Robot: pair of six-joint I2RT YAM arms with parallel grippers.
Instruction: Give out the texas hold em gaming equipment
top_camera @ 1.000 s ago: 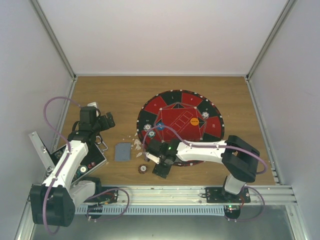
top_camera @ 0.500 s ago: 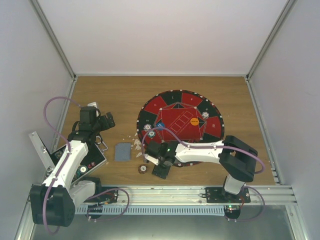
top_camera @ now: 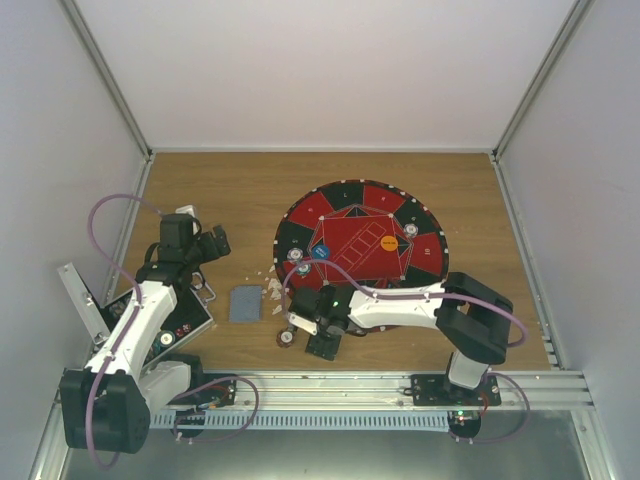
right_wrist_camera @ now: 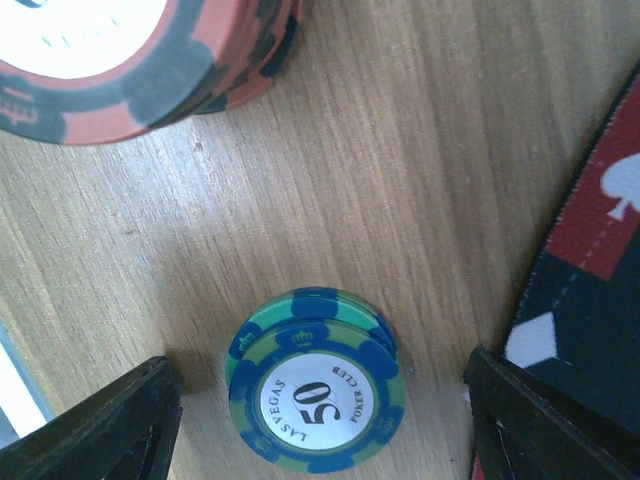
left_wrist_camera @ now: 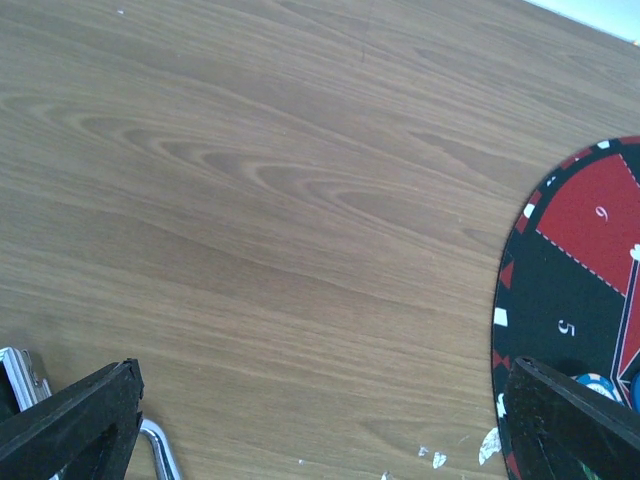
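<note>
Two arms reached over the table (top_camera: 220,190) in the overhead view; the left gripper (top_camera: 212,243) hung beside the black hinged case (top_camera: 180,322), well apart from the round mat (top_camera: 340,195); the right gripper (top_camera: 297,322) sat low at the mat's near-left edge, just beside a red chip stack (top_camera: 286,338) on the wood; a grey-blue card deck (top_camera: 244,303) lay between the case and that stack; a blue disc (top_camera: 321,251) and an orange disc (top_camera: 388,242) rested on the mat.

From the left wrist, the left gripper's jaws stood wide apart with only bare wood between them, so it held nothing; a blue-rimmed chip (left_wrist_camera: 598,384) peeped out on the mat by the right finger.

From the right wrist, the right gripper was spread too, with a finger on either side of a short pile of teal 50 chips (right_wrist_camera: 315,395) lying on the wood near the mat's edge; neither pad touched it; the red chip stack stood further ahead. Those chips looked hard, stiff and light, with smooth rims likely to slip; the pile was slightly offset, so its upper chip could slide off; the soundest hold seemed to be across the rims, low to the table, squeezing all layers together.
</note>
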